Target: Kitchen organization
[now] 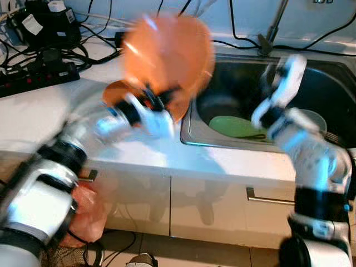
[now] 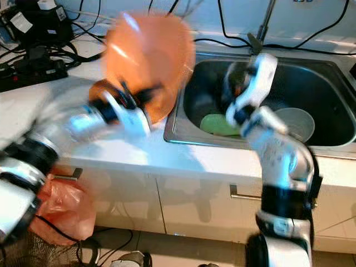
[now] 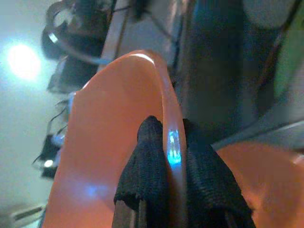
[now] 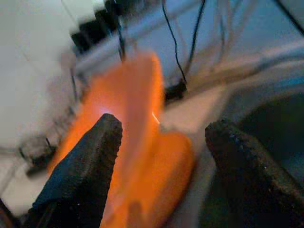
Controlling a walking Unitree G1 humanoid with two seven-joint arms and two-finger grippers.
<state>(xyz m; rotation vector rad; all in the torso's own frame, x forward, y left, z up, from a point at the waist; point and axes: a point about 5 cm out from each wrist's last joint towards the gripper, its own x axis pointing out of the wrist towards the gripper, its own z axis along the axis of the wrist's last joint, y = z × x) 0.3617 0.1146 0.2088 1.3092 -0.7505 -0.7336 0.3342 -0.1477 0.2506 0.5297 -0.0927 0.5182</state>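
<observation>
Item: translucent orange plastic bowl (image 1: 167, 55), raised on edge over the white countertop (image 1: 50, 111), rim pinched by left gripper (image 3: 173, 156). Right gripper (image 4: 161, 156), fingers spread wide, hovers above steel sink (image 1: 334, 83). Outstanding: second orange bowl (image 1: 119, 92), green plate (image 1: 233, 127), clear tub (image 2: 295, 123).

Motion blur is eating most of this one

The orange bowl (image 1: 167, 55) and both arms are smearing badly; the green plate (image 1: 236, 127) is sitting half hidden behind the right tool (image 1: 272, 97).

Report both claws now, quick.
Left claw: shut on the orange bowl's rim.
Right claw: open, holding nothing, above the sink.
</observation>
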